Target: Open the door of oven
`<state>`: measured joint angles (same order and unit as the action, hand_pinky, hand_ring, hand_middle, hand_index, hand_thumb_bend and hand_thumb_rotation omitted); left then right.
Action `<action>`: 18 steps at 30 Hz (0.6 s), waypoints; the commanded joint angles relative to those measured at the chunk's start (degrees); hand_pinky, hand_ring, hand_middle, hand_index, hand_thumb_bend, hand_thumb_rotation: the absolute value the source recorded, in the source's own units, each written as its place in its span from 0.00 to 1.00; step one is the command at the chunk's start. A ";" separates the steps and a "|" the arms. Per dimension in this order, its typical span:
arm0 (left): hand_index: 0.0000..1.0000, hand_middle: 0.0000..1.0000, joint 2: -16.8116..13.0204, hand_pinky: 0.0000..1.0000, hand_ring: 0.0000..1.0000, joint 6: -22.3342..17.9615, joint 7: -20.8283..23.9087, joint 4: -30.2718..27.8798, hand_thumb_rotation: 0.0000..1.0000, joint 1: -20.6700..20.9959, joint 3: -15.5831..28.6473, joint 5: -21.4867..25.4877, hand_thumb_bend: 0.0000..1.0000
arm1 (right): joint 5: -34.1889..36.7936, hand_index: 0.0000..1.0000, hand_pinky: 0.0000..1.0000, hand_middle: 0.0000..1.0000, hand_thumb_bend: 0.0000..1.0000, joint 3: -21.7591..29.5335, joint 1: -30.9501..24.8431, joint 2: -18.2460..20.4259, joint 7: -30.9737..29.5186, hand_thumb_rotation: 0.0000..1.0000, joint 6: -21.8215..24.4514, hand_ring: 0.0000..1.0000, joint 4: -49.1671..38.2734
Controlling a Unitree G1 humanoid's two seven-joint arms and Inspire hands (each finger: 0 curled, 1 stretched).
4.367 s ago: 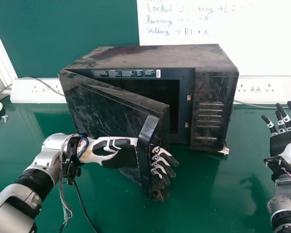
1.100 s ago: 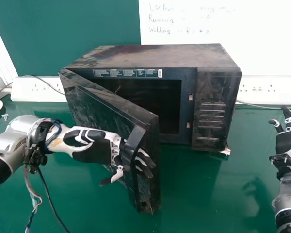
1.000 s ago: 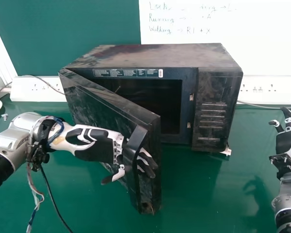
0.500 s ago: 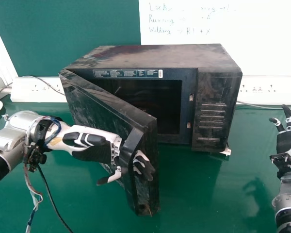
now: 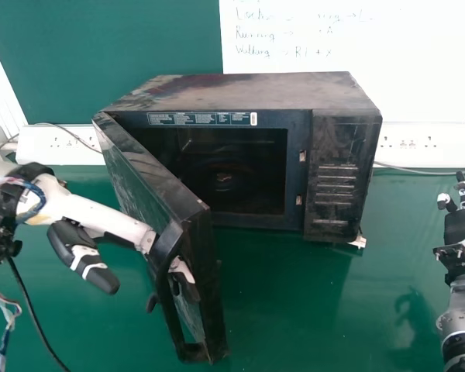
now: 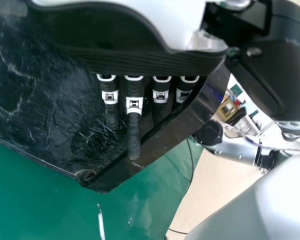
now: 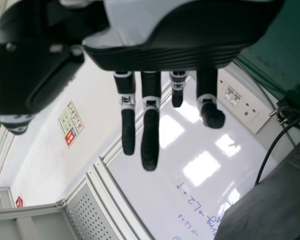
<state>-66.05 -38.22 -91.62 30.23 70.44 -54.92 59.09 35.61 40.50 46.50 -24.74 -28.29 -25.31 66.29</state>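
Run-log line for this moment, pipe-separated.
door: well open, interior visible | left hand: open, fingers through handle | right hand: open, idle, right of oven

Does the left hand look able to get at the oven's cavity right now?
Probably not: the open door stands between the left hand and the cavity, with fingers through the handle.

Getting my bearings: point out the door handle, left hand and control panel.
Door handle (image 5: 166, 246): head view, its upper part.
Left hand (image 6: 134, 131): left wrist view, on a finger.
Control panel (image 5: 337, 211): head view, its lower part.
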 commanded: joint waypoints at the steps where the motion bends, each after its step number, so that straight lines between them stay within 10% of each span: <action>1: 0.59 0.22 -0.35 0.04 0.12 -1.64 -0.88 -2.64 1.00 -0.22 1.09 1.37 1.00 | 0.34 0.91 0.64 0.90 1.00 0.35 0.31 -0.58 -0.25 0.90 0.36 0.77 -0.39; 6: 0.51 0.17 -1.85 0.01 0.08 -3.69 -0.88 -3.45 0.94 0.07 2.06 0.56 0.82 | 0.40 0.91 0.63 0.90 1.00 0.34 0.34 -0.73 -0.24 0.90 0.54 0.77 -0.71; 18: 0.48 0.29 -8.16 0.08 0.17 -5.97 -0.88 -2.21 0.89 -12.17 20.43 2.67 0.83 | 0.57 0.92 0.66 0.90 1.00 0.58 0.49 -1.92 -0.20 0.92 1.34 0.77 -0.97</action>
<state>-73.24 -44.44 -91.74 27.88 59.67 -38.63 58.06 35.73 40.67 46.51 -25.92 -28.11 -24.28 66.01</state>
